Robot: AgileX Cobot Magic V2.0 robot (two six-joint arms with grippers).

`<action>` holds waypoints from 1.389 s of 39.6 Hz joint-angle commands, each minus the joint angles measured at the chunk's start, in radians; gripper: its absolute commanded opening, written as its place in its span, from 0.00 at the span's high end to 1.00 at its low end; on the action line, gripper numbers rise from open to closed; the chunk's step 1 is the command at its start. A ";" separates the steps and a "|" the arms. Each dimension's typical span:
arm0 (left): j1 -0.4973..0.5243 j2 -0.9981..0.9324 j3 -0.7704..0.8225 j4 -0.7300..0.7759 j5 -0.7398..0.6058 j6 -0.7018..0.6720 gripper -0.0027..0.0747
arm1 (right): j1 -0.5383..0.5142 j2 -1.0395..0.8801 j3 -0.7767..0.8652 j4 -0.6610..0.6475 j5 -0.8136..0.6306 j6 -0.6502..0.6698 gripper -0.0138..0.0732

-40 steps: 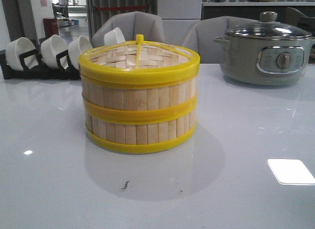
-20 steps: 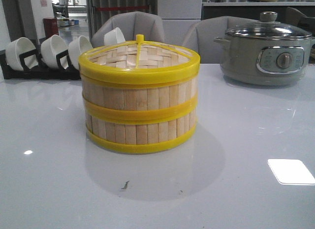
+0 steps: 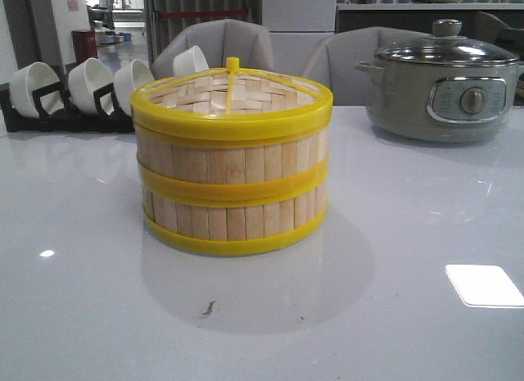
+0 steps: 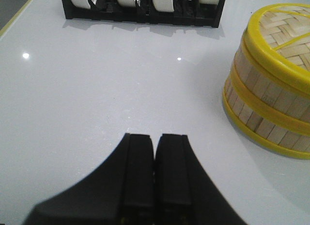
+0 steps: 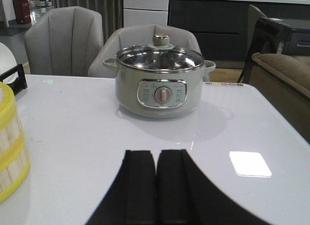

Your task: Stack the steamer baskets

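Note:
Two steamer baskets (image 3: 232, 168) stand stacked one on the other at the middle of the white table, with a woven lid with yellow rim and ribs on top. The stack also shows in the left wrist view (image 4: 271, 84) and at the edge of the right wrist view (image 5: 10, 147). My left gripper (image 4: 155, 138) is shut and empty, over bare table, apart from the stack. My right gripper (image 5: 156, 153) is shut and empty, over bare table in front of the pot. Neither gripper shows in the front view.
A grey electric pot with glass lid (image 3: 442, 82) stands at the back right, also in the right wrist view (image 5: 160, 84). A black rack of white bowls (image 3: 74, 94) stands at the back left, also in the left wrist view (image 4: 143, 7). Grey chairs (image 3: 221, 41) stand behind the table.

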 commanded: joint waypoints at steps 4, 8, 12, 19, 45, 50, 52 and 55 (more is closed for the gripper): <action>-0.008 0.001 -0.030 0.002 -0.088 -0.007 0.86 | -0.006 0.006 -0.029 -0.011 -0.078 -0.007 0.77; -0.008 0.001 -0.030 0.002 -0.088 -0.007 0.86 | -0.006 0.006 -0.029 -0.011 -0.078 -0.007 0.77; -0.008 0.001 -0.030 0.002 -0.088 -0.007 0.86 | -0.006 0.006 -0.029 -0.011 -0.078 -0.007 0.77; -0.008 0.001 -0.030 0.002 -0.088 -0.007 0.86 | -0.006 0.006 -0.029 -0.011 -0.078 -0.007 0.77; -0.003 -0.075 -0.003 0.040 -0.187 -0.007 0.86 | -0.006 0.006 -0.029 -0.011 -0.076 -0.007 0.77; -0.001 -0.163 0.097 0.040 -0.352 -0.007 0.86 | -0.006 0.006 -0.029 -0.011 -0.076 -0.007 0.77; -0.001 -0.209 0.153 0.040 -0.421 -0.007 0.86 | -0.006 0.006 -0.029 -0.011 -0.076 -0.007 0.77; -0.001 -0.275 0.227 0.040 -0.497 -0.007 0.86 | -0.006 0.006 -0.029 -0.011 -0.076 -0.007 0.77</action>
